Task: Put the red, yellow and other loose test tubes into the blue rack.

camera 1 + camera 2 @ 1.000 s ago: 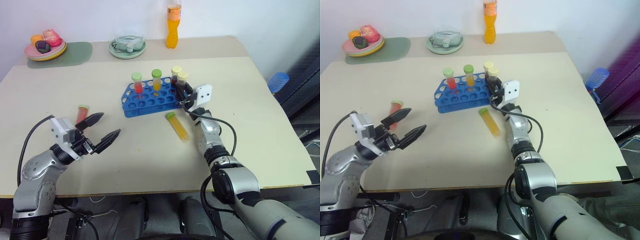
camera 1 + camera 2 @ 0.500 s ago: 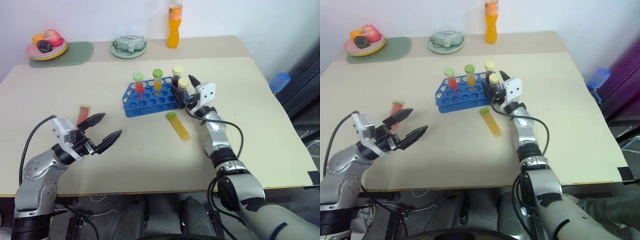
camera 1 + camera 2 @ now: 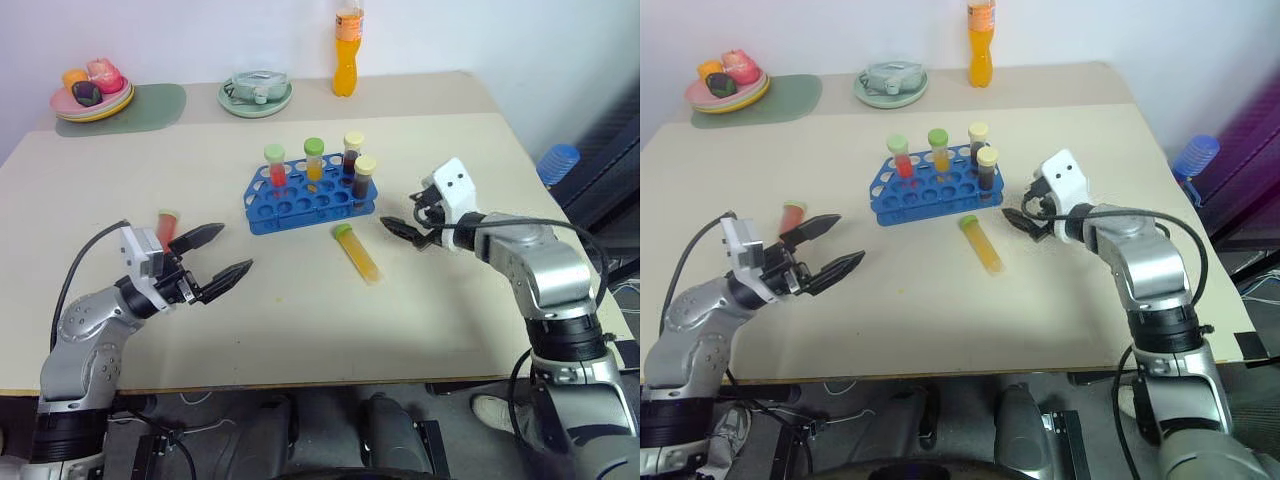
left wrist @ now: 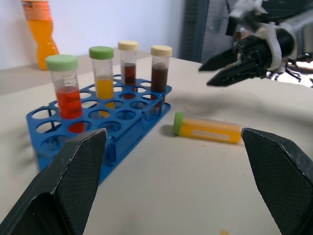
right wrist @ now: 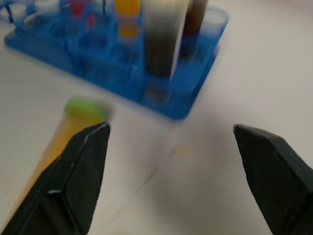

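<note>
Risk first. The clear plastic tube of yellow liquid with a green cap (image 3: 357, 253) lies flat on the tan table (image 3: 300, 320), just below centre of the head view, and it is round: a glancing finger would likely roll it away, possibly against the bright blue plastic rack with rows of round holes (image 3: 305, 200) just above it. That rack carries four upright capped tubes; a low sweep by the right gripper (image 3: 412, 232) could clip the near dark brown tube with the cream cap (image 3: 364, 178) at the rack's right end and tip it, or shove the rack.

Second risk: the clear tube of red liquid with a pale cap (image 3: 165, 224), at left of the frame, lies close behind the left gripper (image 3: 222, 253) and is partly hidden by it, so I cannot tell whether it touches the wrist housing. A careless swing there might knock it along the table.

Positions. Right gripper: fingers apart, tips aimed towards picture left, right of the yellow tube's capped upper end, near but not touching. In the right wrist view the green cap sits just beside the one finger (image 5: 80, 171), not between the two. Left gripper: black fingers spread wide, nothing between them. The red tube lies up and left of them; the yellow tube is well apart to the right.
</note>
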Robot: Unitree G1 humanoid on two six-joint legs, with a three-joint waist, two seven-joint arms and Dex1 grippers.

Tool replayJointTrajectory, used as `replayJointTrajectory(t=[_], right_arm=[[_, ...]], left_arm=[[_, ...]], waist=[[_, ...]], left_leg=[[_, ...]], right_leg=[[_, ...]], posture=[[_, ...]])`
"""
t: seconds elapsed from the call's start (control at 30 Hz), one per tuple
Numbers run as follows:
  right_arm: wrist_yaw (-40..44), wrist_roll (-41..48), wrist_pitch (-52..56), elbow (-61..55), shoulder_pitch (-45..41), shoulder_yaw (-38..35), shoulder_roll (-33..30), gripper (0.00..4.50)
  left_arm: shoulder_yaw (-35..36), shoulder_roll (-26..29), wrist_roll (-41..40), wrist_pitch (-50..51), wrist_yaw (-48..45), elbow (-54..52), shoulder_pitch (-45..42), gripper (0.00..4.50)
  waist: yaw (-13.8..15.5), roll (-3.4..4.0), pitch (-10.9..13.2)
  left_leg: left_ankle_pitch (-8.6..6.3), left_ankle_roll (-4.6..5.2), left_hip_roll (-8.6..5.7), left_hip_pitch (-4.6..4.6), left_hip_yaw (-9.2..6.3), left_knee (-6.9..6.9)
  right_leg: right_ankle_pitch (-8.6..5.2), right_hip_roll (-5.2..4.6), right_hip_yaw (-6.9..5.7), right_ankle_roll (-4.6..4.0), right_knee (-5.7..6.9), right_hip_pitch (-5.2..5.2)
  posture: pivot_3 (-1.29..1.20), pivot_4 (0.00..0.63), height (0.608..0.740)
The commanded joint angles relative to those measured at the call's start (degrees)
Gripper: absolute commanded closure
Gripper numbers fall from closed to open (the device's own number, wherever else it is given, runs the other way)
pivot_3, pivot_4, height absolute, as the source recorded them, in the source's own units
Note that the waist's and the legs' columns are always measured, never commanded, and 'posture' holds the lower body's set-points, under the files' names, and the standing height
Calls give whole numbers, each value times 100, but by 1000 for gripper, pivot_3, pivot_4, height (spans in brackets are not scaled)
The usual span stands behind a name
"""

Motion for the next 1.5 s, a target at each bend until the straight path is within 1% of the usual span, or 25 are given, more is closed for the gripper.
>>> replayJointTrajectory(t=[0.03, 0.07, 0.13, 0.37, 0.5, 0.73, 0.83, 0.97, 1.27, 1.37, 1.5], right_arm=[[34, 166, 1259, -161, -739, 458, -153, 388], [64, 233, 1505, -125, -901, 535, -145, 388], [-113, 307, 2062, -77, -1203, 535, 111, 388], [-585, 295, 2951, 58, -1617, 622, 562, 388], [-983, 164, 3036, 369, -1708, 556, 944, 388], [-1423, 105, 3038, 794, -1814, 636, 1237, 388], [-1499, 97, 3038, 999, -1863, 662, 1286, 388], [-1488, 138, 3037, 1069, -1876, 924, 1237, 388], [-1507, 129, 2950, 1344, -1879, 1071, 1397, 388], [-1502, 57, 2754, 1631, -1960, 1116, 1432, 1193], [-1480, -21, 2566, 1896, -2047, 1164, 1476, 3163]], left_arm=[[-43, 82, 81, -78, -148, 56, -155, 0], [-61, 86, 97, -86, -172, 82, -184, 0], [-83, 82, 119, -90, -220, 102, -195, 0], [-100, 65, 141, -73, -272, 63, -150, 0], [-97, 85, 136, -65, -311, 48, -124, 0], [-38, 134, 114, -39, -372, 29, -58, 0], [-30, 149, 108, -38, -360, 1, -27, 0], [9, 182, 71, -8, -342, -86, 72, 0], [49, 167, 50, 6, -271, -192, 207, 0], [51, 161, 45, 12, -252, -209, 231, 0], [59, 161, 38, 12, -230, -205, 236, 0]], waist=[[5, 0, 0], [8, -1, 0], [14, -1, 0], [35, -1, 0], [34, -1, 0], [17, -1, 0], [1, -1, 0], [-13, -1, 0], [-23, -1, 0], [-28, -3, -1], [-37, -3, -1]], left_leg=[[0, 1, -1, -2, 0, 0], [-1, 2, -1, -4, 0, 0], [-2, 4, -1, -11, 0, -1], [-3, 6, -5, -27, 1, 5], [-3, 6, -5, -27, 2, 5], [-3, 6, -6, -27, 5, 5], [-3, 6, -6, -27, 6, 5], [-3, 6, -5, -27, 7, 5], [-3, 6, -5, -27, 7, 5], [-3, 6, -5, -26, 8, 7], [-3, 6, -6, -24, 10, 8]], right_leg=[[0, -1, 0, 0, -1, -2], [0, -1, 0, 0, -2, -3], [0, -1, 0, 1, -5, -9], [1, -2, -1, 2, -8, -20], [1, -1, -1, 2, -5, -21], [2, 0, -1, 3, -2, -24], [2, 0, -1, 3, -1, -24], [2, 0, -1, 3, 1, -25], [2, 2, 0, 3, 3, -27], [2, 2, 0, 3, 5, -26], [2, 4, 1, 2, 8, -27]], posture=[[0, 150, 740], [0, 150, 740], [0, 150, 740], [0, 150, 740], [0, 150, 740], [0, 150, 740], [0, 150, 740], [0, 150, 740], [0, 150, 740], [0, 150, 740], [0, 150, 740]])
